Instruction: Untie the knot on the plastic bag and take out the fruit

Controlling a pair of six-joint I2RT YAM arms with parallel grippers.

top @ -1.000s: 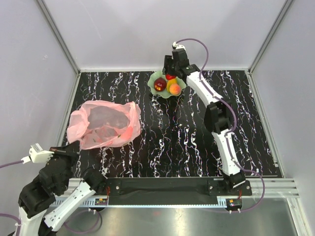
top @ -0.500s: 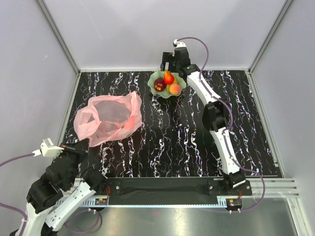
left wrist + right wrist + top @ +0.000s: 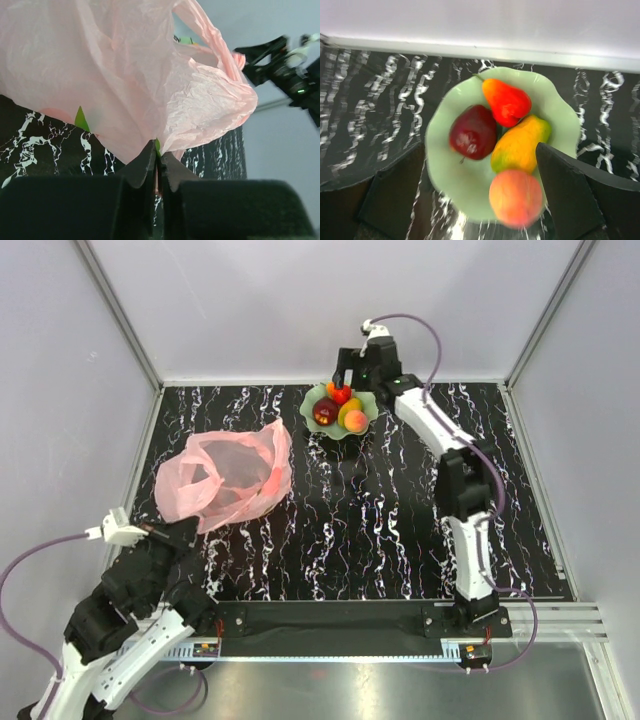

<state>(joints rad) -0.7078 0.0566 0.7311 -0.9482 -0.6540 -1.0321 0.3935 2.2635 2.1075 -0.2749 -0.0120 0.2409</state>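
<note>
The pink plastic bag [image 3: 225, 475] lies crumpled at the table's left, and it fills the left wrist view [image 3: 125, 75]. My left gripper [image 3: 190, 528] is shut on the bag's near corner [image 3: 157, 154]. A reddish patch [image 3: 272, 480] shows through the bag. The green scalloped dish [image 3: 322, 395] holds a dark red apple [image 3: 472, 132], a small red fruit [image 3: 507, 102], a yellow mango [image 3: 520, 145] and an orange peach [image 3: 515, 197]. My right gripper [image 3: 345, 378] hangs open and empty just above the dish [image 3: 437, 165], its fingers [image 3: 570, 195] either side of the fruit.
The black marbled tabletop [image 3: 400, 510] ends at grey walls at the back and on both sides. The dish stands close to the back wall. The right arm [image 3: 460, 480] stretches up the right half of the table.
My left gripper has moved forward and right, carrying the bag's corner and bunching the bag rightward. My right gripper has let the small red fruit go into the dish and drawn back a little.
</note>
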